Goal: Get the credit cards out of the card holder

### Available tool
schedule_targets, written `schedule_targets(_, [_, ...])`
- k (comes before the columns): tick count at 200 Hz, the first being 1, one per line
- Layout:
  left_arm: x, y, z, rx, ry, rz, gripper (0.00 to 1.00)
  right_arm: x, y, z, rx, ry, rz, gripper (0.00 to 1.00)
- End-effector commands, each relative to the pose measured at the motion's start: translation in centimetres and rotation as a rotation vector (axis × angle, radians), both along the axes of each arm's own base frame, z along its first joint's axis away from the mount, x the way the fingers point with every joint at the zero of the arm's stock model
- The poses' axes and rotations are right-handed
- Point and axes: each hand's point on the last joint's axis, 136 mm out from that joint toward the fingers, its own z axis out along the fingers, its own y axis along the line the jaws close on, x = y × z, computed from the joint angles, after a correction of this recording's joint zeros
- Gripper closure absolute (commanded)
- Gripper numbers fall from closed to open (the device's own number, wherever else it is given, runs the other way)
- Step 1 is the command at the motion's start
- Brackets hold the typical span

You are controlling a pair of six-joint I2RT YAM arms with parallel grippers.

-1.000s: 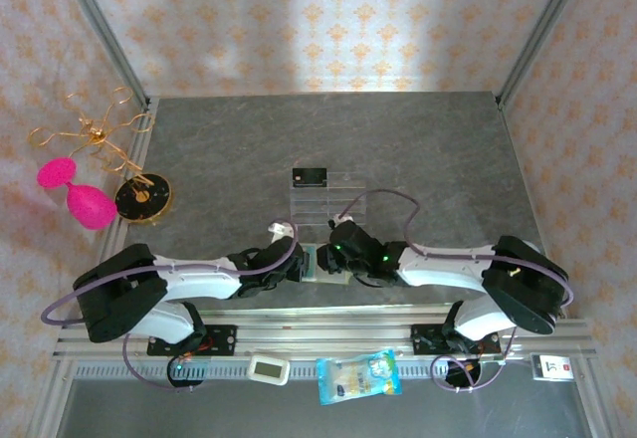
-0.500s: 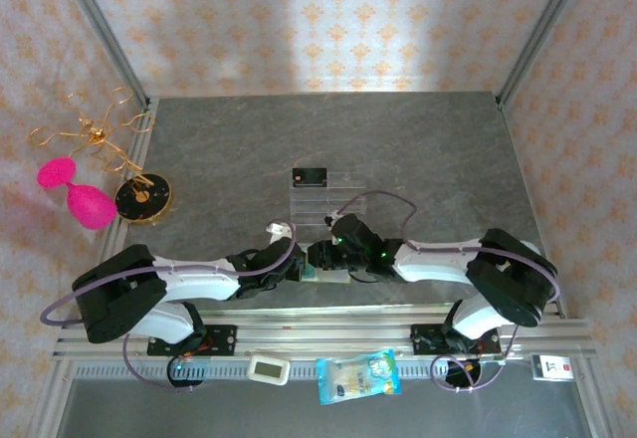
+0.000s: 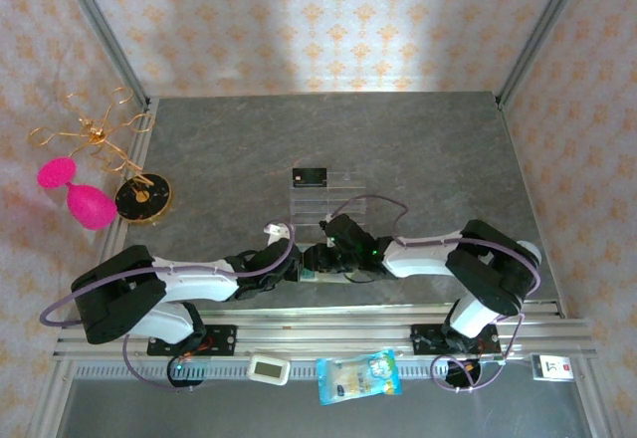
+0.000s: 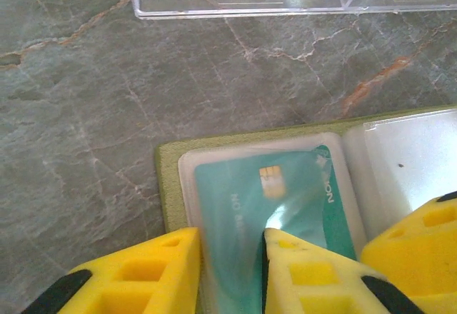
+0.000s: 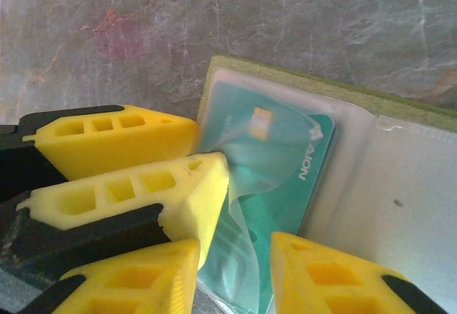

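**A:** Between the parted fingers of your left gripper [image 4: 230, 239] lies the teal credit card [image 4: 285, 200]. It's unclamped and tucked under the clear sleeve of the card holder [image 4: 168, 185].

**B:** Your right gripper [image 5: 235, 246] is parted too, astride the sleeve's lifted corner. Extraction step, I'd say: peel the sleeve, then pinch the card's edge.

**A:** Crowded, though: your fingers nearly touch. The clear tray [image 4: 243, 0] sits just beyond.

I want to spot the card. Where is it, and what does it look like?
On the grey table, near its front edge, lies an olive wallet. The card sits in its clear pocket: teal, with a gold chip.
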Motion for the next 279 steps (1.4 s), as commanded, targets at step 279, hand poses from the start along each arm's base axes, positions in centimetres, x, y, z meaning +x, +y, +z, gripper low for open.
schedule_targets(279, [-2.0,-0.5,-0.4,-0.072,0.045,-0.057,0.66,3.6,0.6,3.1,-0.02,0.063,-0.217,0.56])
